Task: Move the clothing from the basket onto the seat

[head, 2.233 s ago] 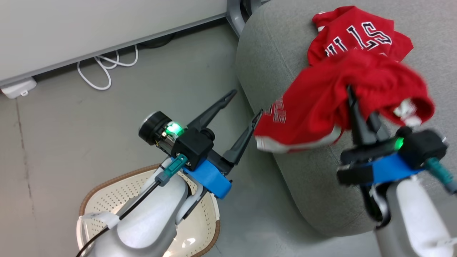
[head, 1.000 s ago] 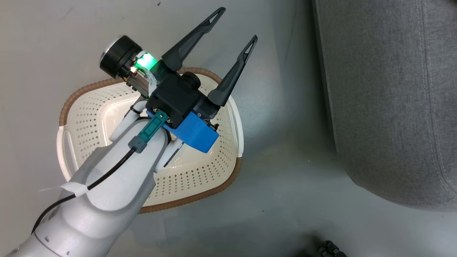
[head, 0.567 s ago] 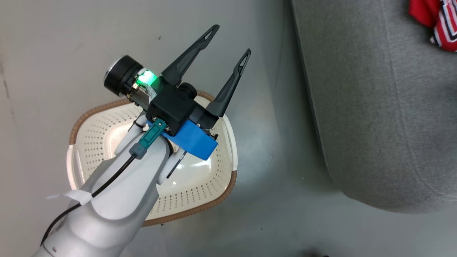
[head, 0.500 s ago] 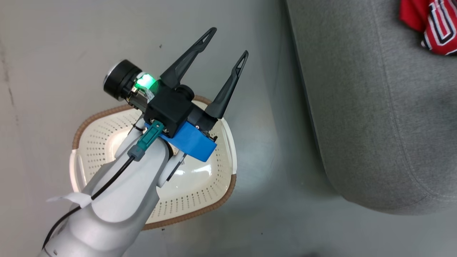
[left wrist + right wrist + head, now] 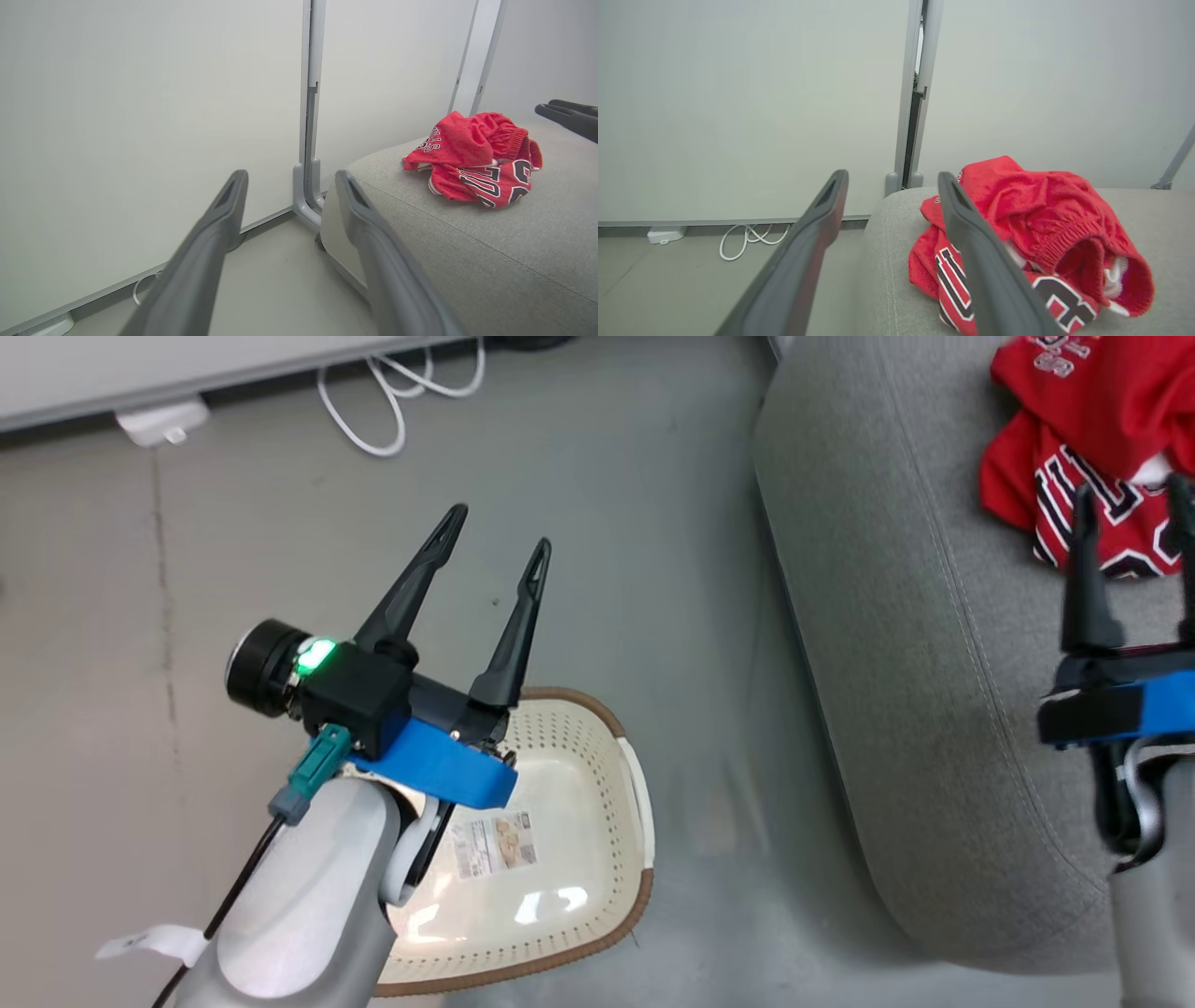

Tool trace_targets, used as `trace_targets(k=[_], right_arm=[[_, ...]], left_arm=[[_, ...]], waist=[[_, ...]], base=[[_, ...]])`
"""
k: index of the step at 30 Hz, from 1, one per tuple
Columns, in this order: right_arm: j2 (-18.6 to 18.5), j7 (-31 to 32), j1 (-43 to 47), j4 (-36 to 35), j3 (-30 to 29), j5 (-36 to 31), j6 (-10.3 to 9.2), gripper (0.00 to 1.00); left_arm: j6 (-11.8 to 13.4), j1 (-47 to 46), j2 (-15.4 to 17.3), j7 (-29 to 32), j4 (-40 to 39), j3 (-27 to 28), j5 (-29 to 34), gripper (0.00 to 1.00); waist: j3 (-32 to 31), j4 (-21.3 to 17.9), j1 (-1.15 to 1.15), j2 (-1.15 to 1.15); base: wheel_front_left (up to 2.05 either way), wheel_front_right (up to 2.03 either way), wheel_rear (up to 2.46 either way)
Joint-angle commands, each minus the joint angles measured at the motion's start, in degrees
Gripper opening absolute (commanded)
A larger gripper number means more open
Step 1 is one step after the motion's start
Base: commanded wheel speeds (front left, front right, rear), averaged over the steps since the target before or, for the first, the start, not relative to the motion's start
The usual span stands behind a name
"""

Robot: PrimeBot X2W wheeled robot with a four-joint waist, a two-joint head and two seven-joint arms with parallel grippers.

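Note:
Both red garments lie bunched together on the light grey sofa (image 5: 934, 663): the shorts (image 5: 1083, 392) on top, the jersey (image 5: 1116, 518) with black lettering under them. My right gripper (image 5: 1131, 495) hangs open just short of the pile, holding nothing; in its wrist view the gripper (image 5: 892, 179) points at the pile's left edge. The left gripper (image 5: 499, 530) is open and empty above the far rim of the cream basket (image 5: 611, 919), which holds no clothing. The pile (image 5: 472, 161) rests on the sofa (image 5: 490, 242) in the left wrist view.
A paper label (image 5: 493, 843) is stuck to the basket's floor. A white cable (image 5: 392, 392) and a white power block (image 5: 159, 422) lie on the grey floor by the wall panels. A grey panel post (image 5: 308, 140) stands beside the sofa's end.
The right gripper held the shorts above the sofa earlier; now they lie on the jersey and it is open. The head camera swung down and back up. The left gripper stayed open.

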Motion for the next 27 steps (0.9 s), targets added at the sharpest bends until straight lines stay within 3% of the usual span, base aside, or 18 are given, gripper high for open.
trace_targets(k=[1,7,14,27], right_arm=[[0.6,0.0,1.4,-0.9,0.6,-0.3,0.01,1.0],[3.3,-0.1,3.4,-3.2,5.4,3.0,0.01,1.0],[3.9,0.0,6.4,-3.8,9.0,0.8,0.02,1.0],[6.7,0.0,15.9,-6.3,7.9,-1.8,0.03,1.0]], left_arm=[[0.0,1.1,-0.1,-0.3,-0.2,0.8,0.3,1.0],[0.7,6.2,-1.6,-0.3,-1.2,6.9,0.4,1.0],[0.1,11.9,-2.9,-0.3,-1.0,12.8,1.7,1.0],[-0.7,20.9,-5.7,-0.3,1.2,20.9,4.4,1.0]], waist=[[-3.0,2.4,0.02,0.0],[-7.0,5.2,0.02,0.0],[-11.2,8.2,0.02,0.0],[-18.1,11.5,0.02,0.0]], base=[[0.0,0.0,0.0],[0.0,0.0,0.0],[0.0,0.0,0.0],[0.0,0.0,0.0]])
